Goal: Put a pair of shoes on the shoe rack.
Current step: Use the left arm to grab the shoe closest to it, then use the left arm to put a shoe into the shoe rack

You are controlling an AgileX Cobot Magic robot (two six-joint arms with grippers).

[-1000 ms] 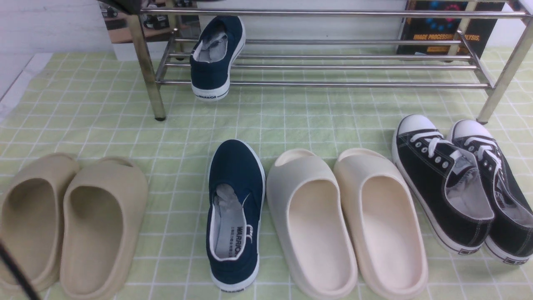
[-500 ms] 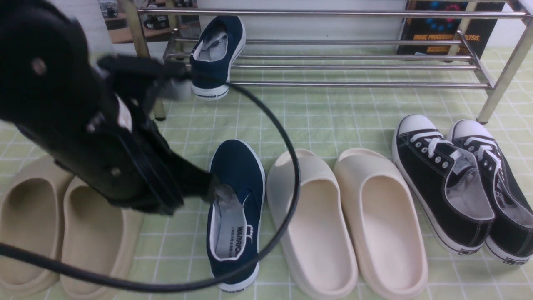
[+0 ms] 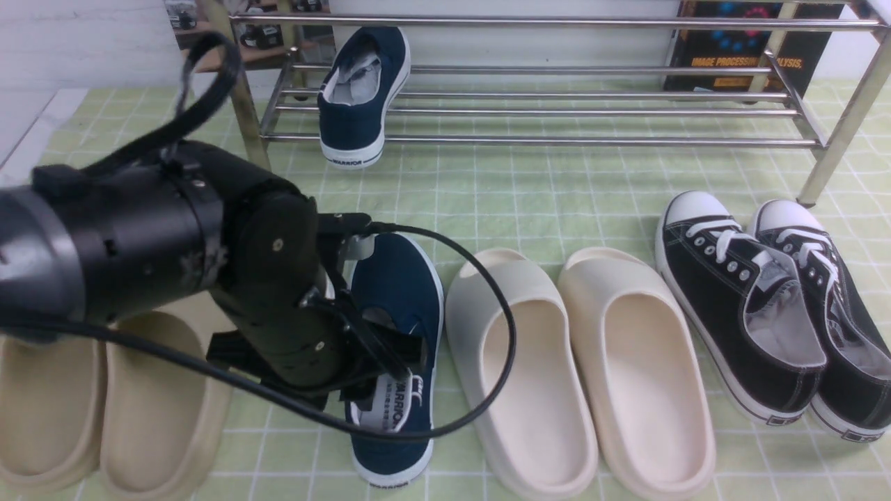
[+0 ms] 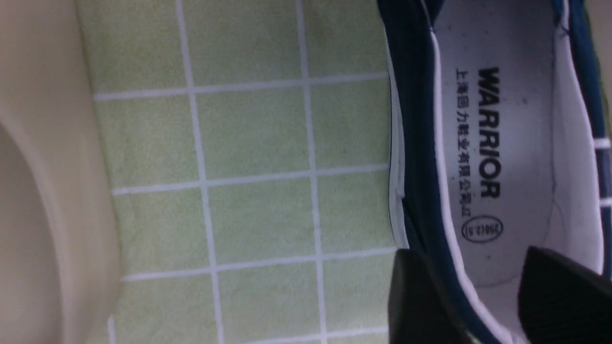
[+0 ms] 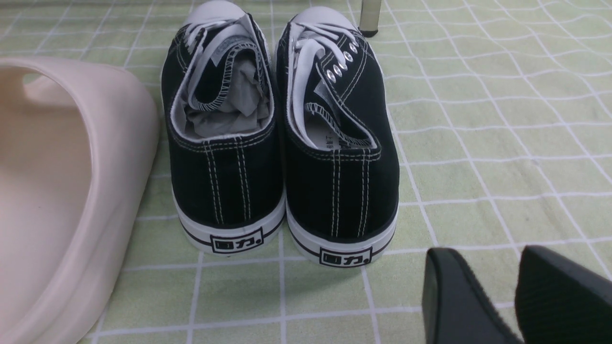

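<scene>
Reaches over the loose navy slip-on (image 3: 393, 452) with the left claw (image 4: 473, 253), fingers spread apart, with one beside the outer side of the shoe wall (image 4: 423, 157) and one over the opening; not closed on anything. Points the shoe's long axis roughly straight ahead from the robot, toe (image 3: 393, 261) beyond the claw toward the shoe rack (image 3: 557, 141), heel on the robot's side of it. Puts the side wall between the fingertips, so calls, by judgement, for a small move down along that wall, then a squeeze across the long axis rather than along it. Seems well lined up for that, though cannot tell from these views how deep inside the shoe to place the inner finger. Comes in from the robot's left with the left arm (image 3: 160, 229), clearly the nearer one; leaves the right claw (image 5: 492, 286) well off to the right, close to the black sneakers (image 5: 282, 191), partly open and holding nothing. Sits beyond the claw, almost straight ahead and on the rack, with the matching navy shoe (image 3: 362, 90), heel toward the robot. Likely needs, after the squeeze, a lift and a carry forward, keeping the axis pointed at the rack and the toe clear of its front bar.
</scene>
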